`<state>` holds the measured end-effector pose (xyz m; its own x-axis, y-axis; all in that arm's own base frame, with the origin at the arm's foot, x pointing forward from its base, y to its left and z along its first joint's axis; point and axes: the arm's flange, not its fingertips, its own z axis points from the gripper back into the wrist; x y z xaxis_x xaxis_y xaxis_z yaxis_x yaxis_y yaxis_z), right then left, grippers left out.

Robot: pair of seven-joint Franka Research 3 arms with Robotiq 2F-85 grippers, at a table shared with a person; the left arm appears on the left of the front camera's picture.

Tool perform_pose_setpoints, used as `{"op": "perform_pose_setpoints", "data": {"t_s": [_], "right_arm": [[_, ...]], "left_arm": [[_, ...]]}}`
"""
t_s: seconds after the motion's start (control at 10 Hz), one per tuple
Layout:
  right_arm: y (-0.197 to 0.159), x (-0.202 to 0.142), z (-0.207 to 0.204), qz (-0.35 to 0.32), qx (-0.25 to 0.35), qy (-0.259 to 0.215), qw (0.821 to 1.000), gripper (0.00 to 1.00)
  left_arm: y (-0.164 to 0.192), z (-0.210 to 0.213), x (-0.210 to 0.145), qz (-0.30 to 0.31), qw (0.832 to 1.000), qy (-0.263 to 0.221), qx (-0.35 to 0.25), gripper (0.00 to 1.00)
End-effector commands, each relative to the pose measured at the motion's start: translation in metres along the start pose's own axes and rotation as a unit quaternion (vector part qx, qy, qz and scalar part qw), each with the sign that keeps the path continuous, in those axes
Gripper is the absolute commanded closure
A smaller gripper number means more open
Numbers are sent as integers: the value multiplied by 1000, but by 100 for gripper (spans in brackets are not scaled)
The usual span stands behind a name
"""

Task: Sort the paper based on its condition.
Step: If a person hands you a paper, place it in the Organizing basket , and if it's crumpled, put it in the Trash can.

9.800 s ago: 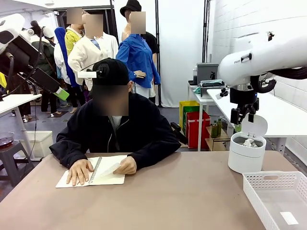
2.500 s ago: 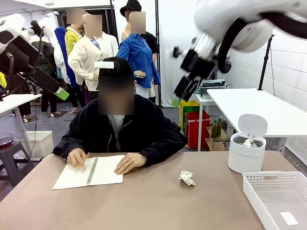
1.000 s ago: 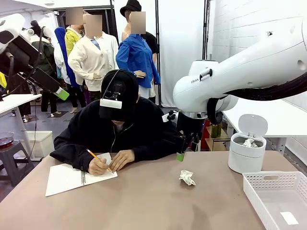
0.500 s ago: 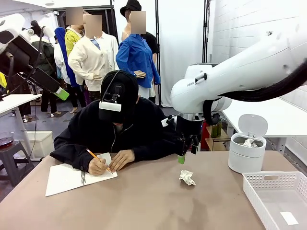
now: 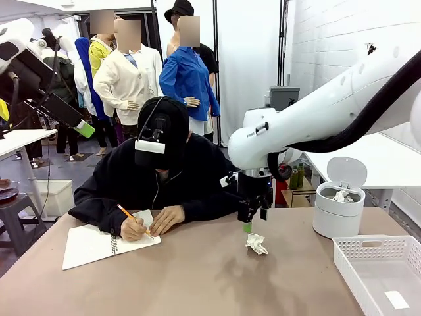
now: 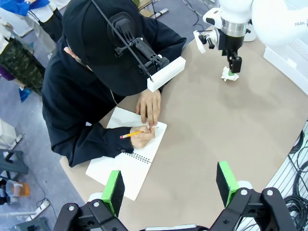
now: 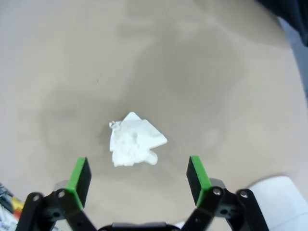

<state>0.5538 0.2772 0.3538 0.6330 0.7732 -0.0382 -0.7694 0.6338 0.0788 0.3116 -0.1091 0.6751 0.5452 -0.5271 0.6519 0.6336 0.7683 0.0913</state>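
Note:
A crumpled white lump of paper (image 5: 256, 244) lies on the tan table (image 5: 197, 283) right of centre; it also shows as paper (image 7: 134, 140) in the right wrist view and paper (image 6: 229, 74) in the left wrist view. My right gripper (image 5: 250, 224) hangs just above it, pointing down, open, with the lump between and beyond its green pads (image 7: 80, 179). My left gripper (image 6: 171, 186) is open high above the table, empty. More crumpled paper (image 5: 341, 195) sits in the round white bin (image 5: 337, 217). A flat sheet (image 5: 396, 299) lies in the white basket (image 5: 381, 270).
A person at the far side writes with a pencil (image 5: 130, 216) in a spiral notebook (image 5: 99, 242) at the table's left. The bin stands at the back right with its lid up, the basket at the front right corner.
My right arm has swung from high above the bin down and left, and in the last second lowered toward the crumpled lump. The person bent over and started writing.

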Motion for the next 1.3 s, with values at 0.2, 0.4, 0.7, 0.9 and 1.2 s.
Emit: {"op": "perform_pose_setpoints", "data": {"t_s": [0.2,0.4,0.7,0.9,1.2], "right_arm": [[7,6,-35,-15,-8,4,1000,0],[13,-3,-45,-25,-15,8,1000,0],[11,-4,-62,-25,-17,13,999,0],[14,-8,-56,-23,-17,4,1000,0],[10,-5,-59,-16,2,15,1000,0]], "left_arm": [[1,1,0,1,1000,-1,-1,0],[1,1,0,1,1000,-1,-1,0],[1,1,0,1,1000,-1,-1,0],[1,1,0,1,1000,-1,-1,0],[1,1,0,1,1000,-1,-1,0]]}}
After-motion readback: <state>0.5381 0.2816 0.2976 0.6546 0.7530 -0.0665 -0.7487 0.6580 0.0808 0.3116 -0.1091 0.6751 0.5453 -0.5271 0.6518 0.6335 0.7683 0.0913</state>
